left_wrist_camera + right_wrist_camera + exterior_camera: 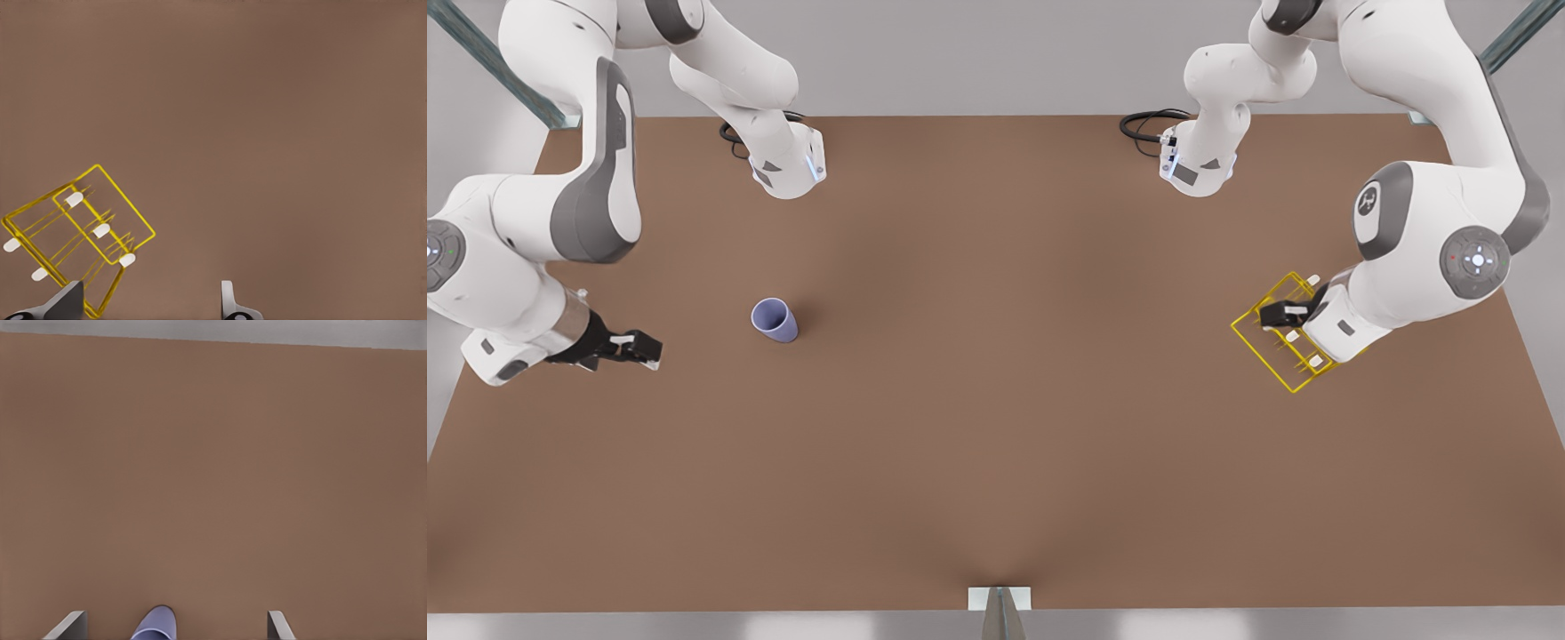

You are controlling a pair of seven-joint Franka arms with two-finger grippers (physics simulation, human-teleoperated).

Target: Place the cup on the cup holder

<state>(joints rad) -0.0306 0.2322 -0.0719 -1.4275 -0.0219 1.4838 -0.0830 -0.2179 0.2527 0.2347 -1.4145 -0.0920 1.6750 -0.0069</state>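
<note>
Well apart, cup (775,320) faces right tool (640,348), fingers spread.

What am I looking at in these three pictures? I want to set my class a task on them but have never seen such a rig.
Two white robot arms work over a brown table in a computer simulation. One picture looks down on the whole scene; the other two come from cameras on the arms' wrists. The left pincer, open, hangs over the yellow wire cup holder at the front view's right. The right pincer, open, is beside the lavender cup, apart from it. The cup stands free on the table. Nothing is held.
</note>
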